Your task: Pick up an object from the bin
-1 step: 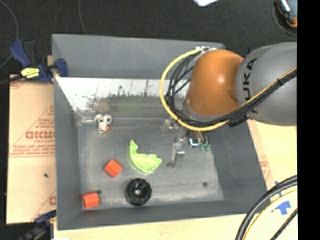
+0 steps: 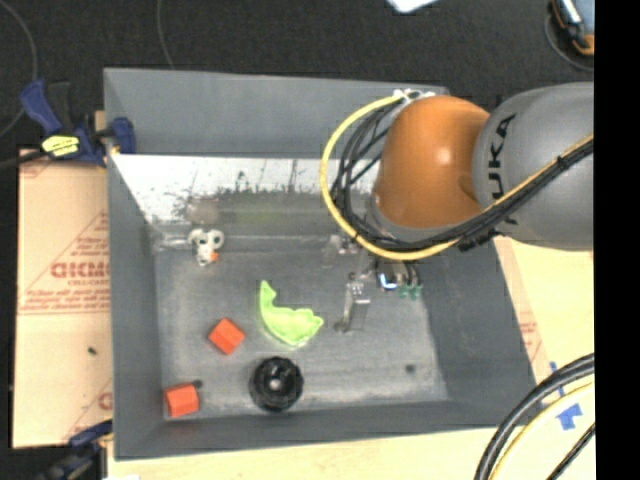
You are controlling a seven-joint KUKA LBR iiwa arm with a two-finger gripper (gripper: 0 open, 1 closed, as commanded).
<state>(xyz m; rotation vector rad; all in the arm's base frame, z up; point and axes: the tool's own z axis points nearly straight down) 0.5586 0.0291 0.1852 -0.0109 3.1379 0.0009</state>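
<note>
My gripper hangs below the arm's orange cover, right of the bin's middle and just above the floor. Just to its left lies a lime-green curved plastic piece, close to the gripper but apart from it. A black round knob-like thing sits in front of the green piece, near the bin's front wall.
An orange cube lies left of the green piece. A second orange cube rests in the front left corner. A small white and orange thing sits by the back wall. The arm's cover and cables hang over the bin's back right.
</note>
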